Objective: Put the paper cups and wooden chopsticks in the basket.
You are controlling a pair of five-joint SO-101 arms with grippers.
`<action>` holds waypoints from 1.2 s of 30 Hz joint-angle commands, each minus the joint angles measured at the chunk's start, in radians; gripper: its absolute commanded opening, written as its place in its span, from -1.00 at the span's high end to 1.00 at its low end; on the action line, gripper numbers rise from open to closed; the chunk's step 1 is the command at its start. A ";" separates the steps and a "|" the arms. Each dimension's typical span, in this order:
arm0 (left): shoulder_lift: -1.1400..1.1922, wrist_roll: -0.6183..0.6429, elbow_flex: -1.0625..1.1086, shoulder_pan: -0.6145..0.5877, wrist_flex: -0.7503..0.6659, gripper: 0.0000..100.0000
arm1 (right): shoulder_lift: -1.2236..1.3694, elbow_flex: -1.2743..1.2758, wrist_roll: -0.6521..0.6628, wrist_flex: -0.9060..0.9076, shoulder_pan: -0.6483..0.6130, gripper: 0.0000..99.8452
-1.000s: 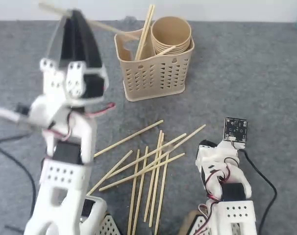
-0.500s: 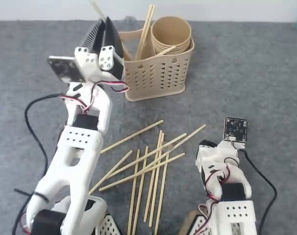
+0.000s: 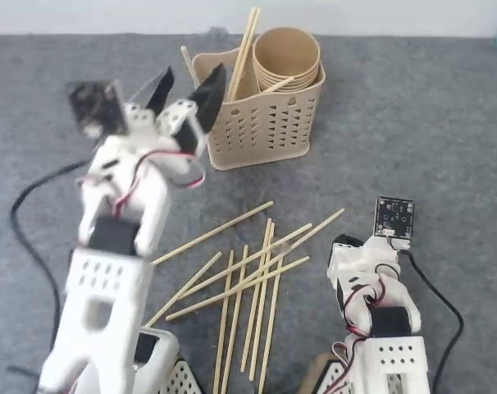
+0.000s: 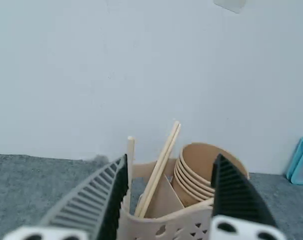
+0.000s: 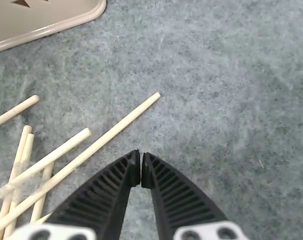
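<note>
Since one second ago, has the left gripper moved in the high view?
Yes. The left gripper has shifted across the picture toward the basket. It was well apart from the basket's left rim and now one finger overlaps it.

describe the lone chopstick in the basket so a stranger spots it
Find the tan basket at the mat's far edge. At its left end, away from the cups, one chopstick pokes up alone, lower than the leaning pair mid-basket.

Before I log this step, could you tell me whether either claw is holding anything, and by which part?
Nothing is held: the left claw is open and empty, the right claw shut on nothing.
</note>
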 commanded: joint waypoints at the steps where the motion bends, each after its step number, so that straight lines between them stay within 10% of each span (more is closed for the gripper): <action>1: -0.270 -0.002 -0.047 -0.011 0.282 0.48 | -0.016 0.021 0.014 0.002 0.005 0.94; 10: -0.522 0.000 -0.117 -0.012 0.815 0.48 | -0.016 0.021 0.014 0.007 0.005 0.94; 20: -0.086 -0.075 -0.140 -0.009 1.112 0.48 | -0.016 0.021 0.014 0.010 0.005 0.95; 26: 0.063 -0.255 0.094 -0.009 0.994 0.48 | -0.016 0.021 0.014 0.010 0.007 0.95; 36: 0.014 -0.259 0.522 -0.011 0.408 0.48 | -0.016 0.021 0.014 0.010 0.007 0.95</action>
